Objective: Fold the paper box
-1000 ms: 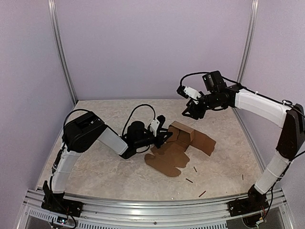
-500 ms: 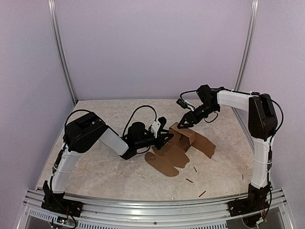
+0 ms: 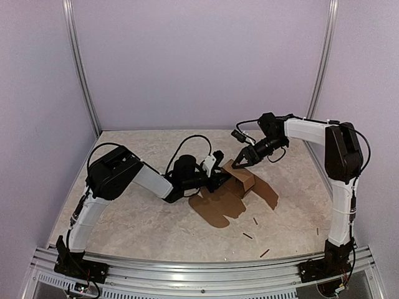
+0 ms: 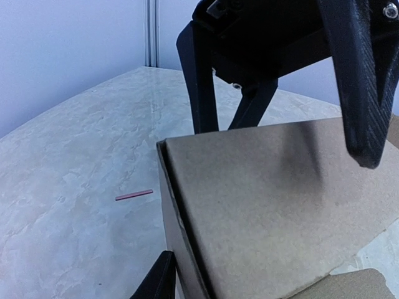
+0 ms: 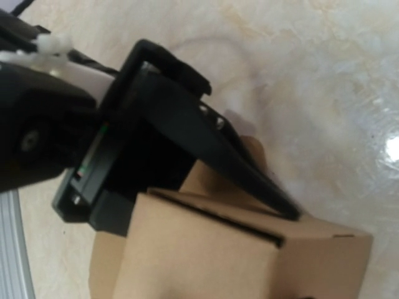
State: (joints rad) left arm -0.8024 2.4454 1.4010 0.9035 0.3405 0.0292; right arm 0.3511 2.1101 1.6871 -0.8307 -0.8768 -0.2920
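left claw (image 3: pixel 221 180) straddling box (image 3: pixel 244 179), can't tell if it's gripping; right claw (image 3: pixel 238 163) spread, empty, tips at box's far edge

Paper box (image 3: pixel 240 179) on table (image 3: pixel 143 218)

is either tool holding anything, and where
Left tool brackets the raised folded section of the paper box; grip cannot be told. Right tool is open, holding nothing.
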